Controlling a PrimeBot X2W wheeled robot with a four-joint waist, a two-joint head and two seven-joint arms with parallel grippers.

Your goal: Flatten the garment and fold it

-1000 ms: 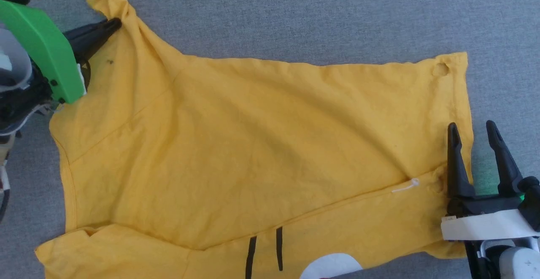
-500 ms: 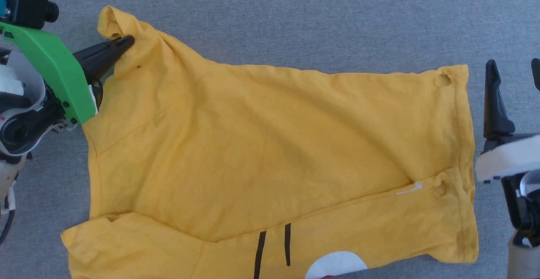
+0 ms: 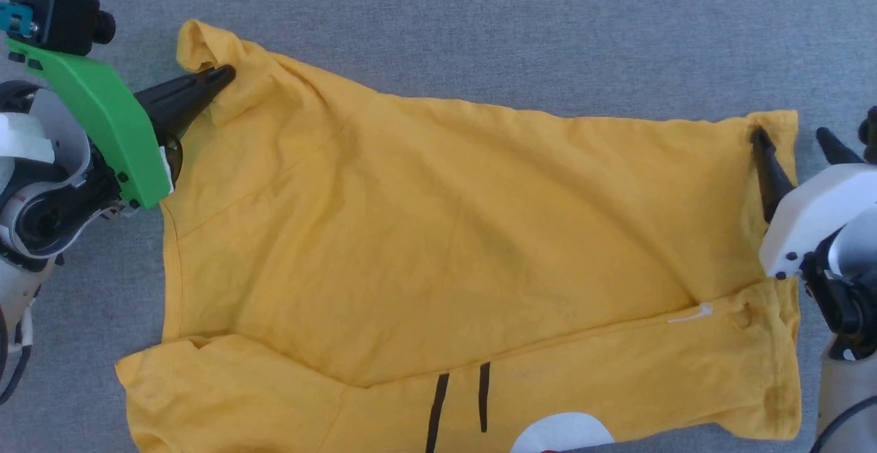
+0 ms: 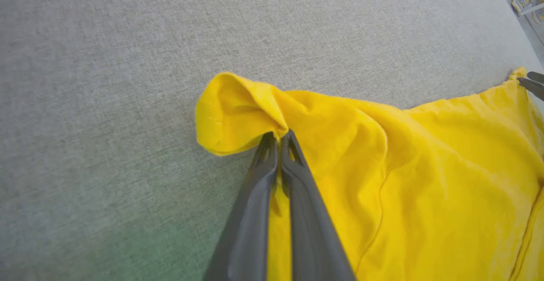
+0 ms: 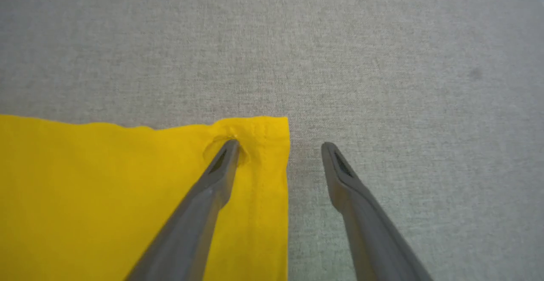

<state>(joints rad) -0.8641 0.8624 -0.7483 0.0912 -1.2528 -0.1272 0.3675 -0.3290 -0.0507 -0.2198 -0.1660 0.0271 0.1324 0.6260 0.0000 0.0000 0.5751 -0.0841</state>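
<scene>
No lettering, brand, number or sign legible anywhere. Garment [image 3: 438,234] print: two black bars [image 3: 484,398] and a white patch [image 3: 562,436], a picture, not characters. Small white tag [image 3: 690,314] on the fold edge, too small to read.

I see the garment [image 3: 445,234] spread across the surface [image 3: 479,28] ahead of me, with its near strip doubled over on top of the rest. My left gripper [image 3: 223,76] sits at the far left corner, fingers pinched on a raised fold there. My right gripper [image 3: 789,136] straddles the far right corner: one finger on the cloth, the other just beside the edge, over the bare surface.
</scene>
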